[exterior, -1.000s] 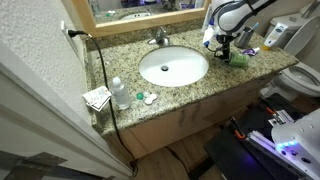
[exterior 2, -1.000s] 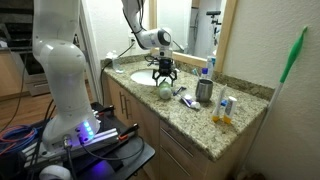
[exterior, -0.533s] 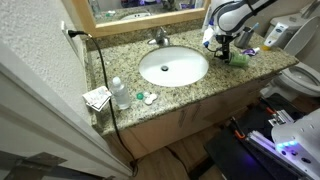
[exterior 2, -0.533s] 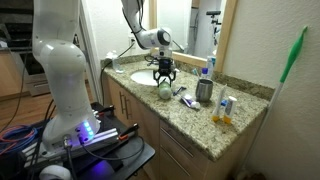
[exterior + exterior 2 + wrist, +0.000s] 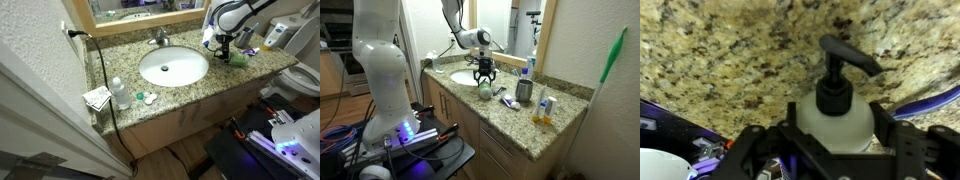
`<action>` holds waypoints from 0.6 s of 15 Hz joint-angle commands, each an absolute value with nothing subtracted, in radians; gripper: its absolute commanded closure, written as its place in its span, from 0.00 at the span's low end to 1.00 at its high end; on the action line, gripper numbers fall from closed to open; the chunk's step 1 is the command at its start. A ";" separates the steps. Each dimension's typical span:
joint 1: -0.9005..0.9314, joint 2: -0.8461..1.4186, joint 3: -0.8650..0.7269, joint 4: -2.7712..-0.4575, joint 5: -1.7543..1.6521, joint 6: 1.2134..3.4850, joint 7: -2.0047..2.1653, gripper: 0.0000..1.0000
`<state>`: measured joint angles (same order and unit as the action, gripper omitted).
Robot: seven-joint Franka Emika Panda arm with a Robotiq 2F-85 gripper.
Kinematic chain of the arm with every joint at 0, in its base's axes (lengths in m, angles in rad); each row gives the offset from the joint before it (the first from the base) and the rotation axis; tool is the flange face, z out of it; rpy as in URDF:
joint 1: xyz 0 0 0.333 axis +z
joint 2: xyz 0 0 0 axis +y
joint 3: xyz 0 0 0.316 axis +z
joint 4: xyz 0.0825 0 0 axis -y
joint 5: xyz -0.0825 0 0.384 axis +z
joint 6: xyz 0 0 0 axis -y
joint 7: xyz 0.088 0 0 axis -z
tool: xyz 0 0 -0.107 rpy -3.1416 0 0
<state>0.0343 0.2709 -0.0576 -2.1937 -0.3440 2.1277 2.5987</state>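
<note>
The tool (image 5: 836,128) was partly open and squeezed the soap bottle (image 5: 835,115) from both sides (its black pump (image 5: 843,58) poked up between the fingers (image 5: 900,145)). The bottle stood on the speckled counter (image 5: 120,50), at 3 o'clock from the white sink (image 5: 173,66).

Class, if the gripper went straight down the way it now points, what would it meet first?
Most likely the pump bottle, which sits directly under the gripper, between its fingers; the granite counter lies beneath. How close they are is unclear.
</note>
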 commanded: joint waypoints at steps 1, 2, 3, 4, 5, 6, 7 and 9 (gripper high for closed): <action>0.009 0.184 -0.060 -2.267 -0.270 2.267 2.496 0.54; 0.003 0.152 -0.062 -2.292 -0.247 2.310 2.464 0.54; -0.002 0.124 -0.062 -2.313 -0.219 2.345 2.428 0.54; -0.007 0.088 -0.060 -2.340 -0.188 2.379 2.380 0.54; -0.011 0.055 -0.056 -2.365 -0.154 2.408 2.329 0.54; -0.013 0.015 -0.053 -2.392 -0.118 2.432 2.277 0.54; -0.013 -0.022 -0.050 -2.414 -0.078 2.449 2.218 0.54; -0.006 -0.105 -0.043 -2.455 0.006 2.461 2.102 0.54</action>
<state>0.0050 0.0397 -0.0602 -2.3530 -0.0955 2.4129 2.2554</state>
